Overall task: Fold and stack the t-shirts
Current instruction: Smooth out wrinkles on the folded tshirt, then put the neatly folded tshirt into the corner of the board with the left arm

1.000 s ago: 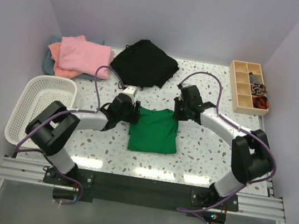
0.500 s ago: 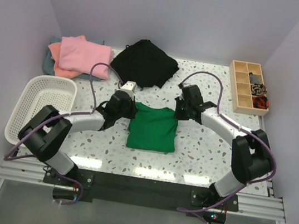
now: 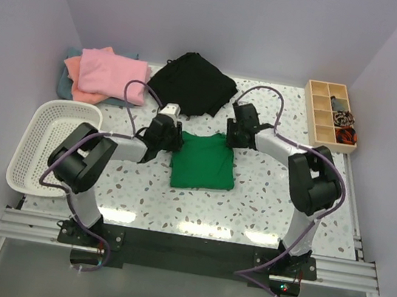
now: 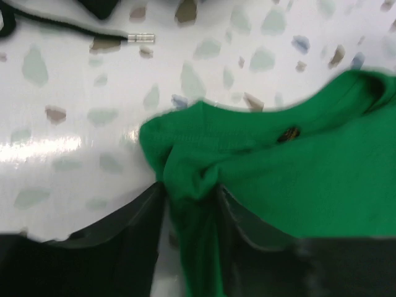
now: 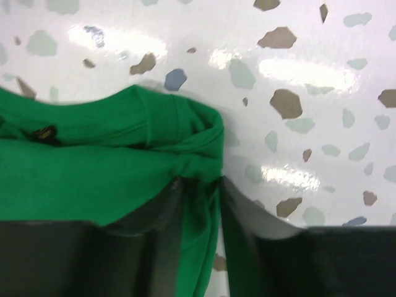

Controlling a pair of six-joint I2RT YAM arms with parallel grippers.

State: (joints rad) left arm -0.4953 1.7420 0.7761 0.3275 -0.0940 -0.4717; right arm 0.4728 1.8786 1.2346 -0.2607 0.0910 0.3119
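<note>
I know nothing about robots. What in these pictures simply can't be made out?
Top view: the grey-teal cloth, mostly buried under the pink cloth and orange cloth.
Top view: contents of the wooden compartment box, too small.
Top view: what garment the crumpled black cloth is.
Wrist views: most of the bright green t-shirt, blocked by the left gripper and right gripper pinching it and cut off by edges; the left view is blurred.

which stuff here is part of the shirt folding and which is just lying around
Part of the job: green t-shirt, pinched at its far corners by the left gripper and right gripper; pink t-shirt, salmon-orange t-shirt and grey-teal t-shirt, piled far left.
Just lying about: white mesh basket; wooden compartment box; black cloth, not being handled.
</note>
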